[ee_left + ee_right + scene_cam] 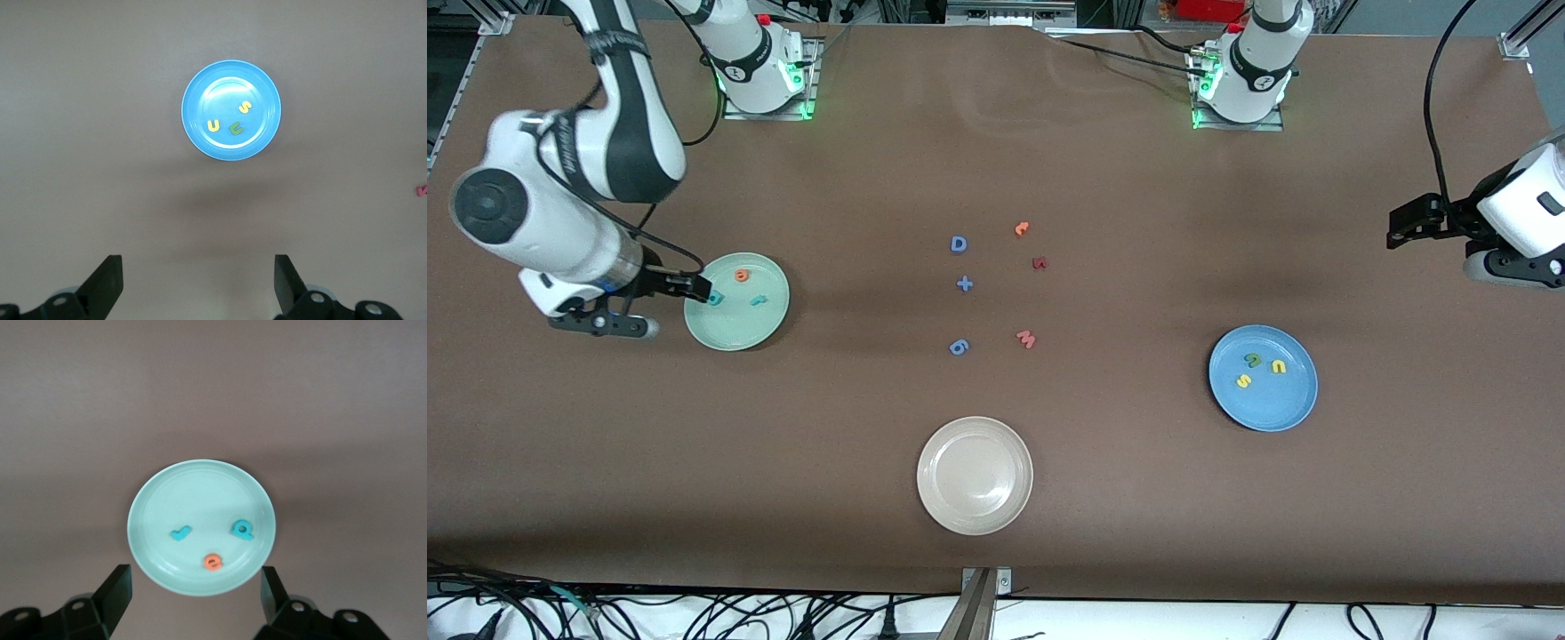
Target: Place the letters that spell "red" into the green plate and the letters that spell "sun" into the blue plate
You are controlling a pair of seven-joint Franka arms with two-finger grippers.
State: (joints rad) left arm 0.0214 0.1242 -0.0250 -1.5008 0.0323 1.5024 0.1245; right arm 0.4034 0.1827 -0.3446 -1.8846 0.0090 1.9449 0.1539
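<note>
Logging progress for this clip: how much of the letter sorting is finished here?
It looks incomplete. The green plate holds the orange e, teal d and teal r. The blue plate holds the yellow s, green letter and yellow u. The right gripper is open over the green plate, empty; the left gripper waits open. Several letters are left.
</note>
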